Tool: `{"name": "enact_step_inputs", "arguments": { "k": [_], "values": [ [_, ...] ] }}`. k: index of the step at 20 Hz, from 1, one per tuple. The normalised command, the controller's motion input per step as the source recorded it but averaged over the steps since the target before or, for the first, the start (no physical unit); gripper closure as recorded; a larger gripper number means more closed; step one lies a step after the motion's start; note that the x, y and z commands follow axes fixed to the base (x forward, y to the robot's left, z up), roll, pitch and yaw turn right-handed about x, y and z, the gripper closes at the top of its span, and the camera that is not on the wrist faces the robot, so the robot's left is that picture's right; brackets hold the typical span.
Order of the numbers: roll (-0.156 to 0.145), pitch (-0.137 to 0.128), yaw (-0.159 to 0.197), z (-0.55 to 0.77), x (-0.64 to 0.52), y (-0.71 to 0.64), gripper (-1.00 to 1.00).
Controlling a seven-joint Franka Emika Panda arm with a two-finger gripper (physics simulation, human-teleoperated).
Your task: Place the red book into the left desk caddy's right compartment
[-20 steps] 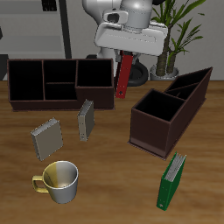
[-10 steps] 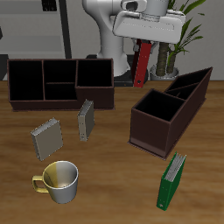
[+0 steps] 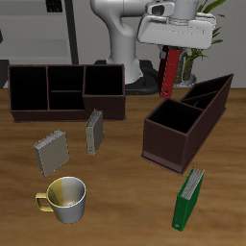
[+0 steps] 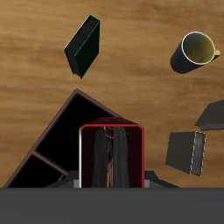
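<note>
My gripper [image 3: 170,51] is shut on the red book [image 3: 170,72], which hangs upright below it, well above the table. The book is over the back part of the left desk caddy [image 3: 185,121], the dark brown skewed box with its tall end toward the front edge. In the wrist view the red book [image 4: 111,154] shows end-on between the fingers, with the caddy's open compartments [image 4: 61,140] beneath it.
A second dark caddy [image 3: 67,89] stands broadside at the back. Two grey books [image 3: 94,130] [image 3: 52,152], a cream mug [image 3: 64,200] and an upright green book [image 3: 189,199] stand nearer the front edge. A plant [image 3: 197,38] is behind.
The gripper has carried the red book sideways from beside the broadside caddy to above the skewed caddy, and slightly higher. Nothing else moved.
</note>
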Motion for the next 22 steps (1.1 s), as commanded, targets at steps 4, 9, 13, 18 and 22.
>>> {"name": "enact_step_inputs", "arguments": {
  "k": [4, 9, 13, 18, 22],
  "values": [
    [0.033, 0.002, 0.001, -0.05, 0.08, 0.31, 1.0],
    [0.022, 0.002, -0.009, -0.03, 0.1, 0.21, 1.0],
    [-0.001, 0.013, -0.01, -0.09, 0.16, 0.03, 1.0],
    [0.005, -0.001, -0.021, -0.08, 0.11, -0.02, 1.0],
    [0.018, 0.015, -0.002, -0.17, 0.07, 0.02, 1.0]
  ]
}}
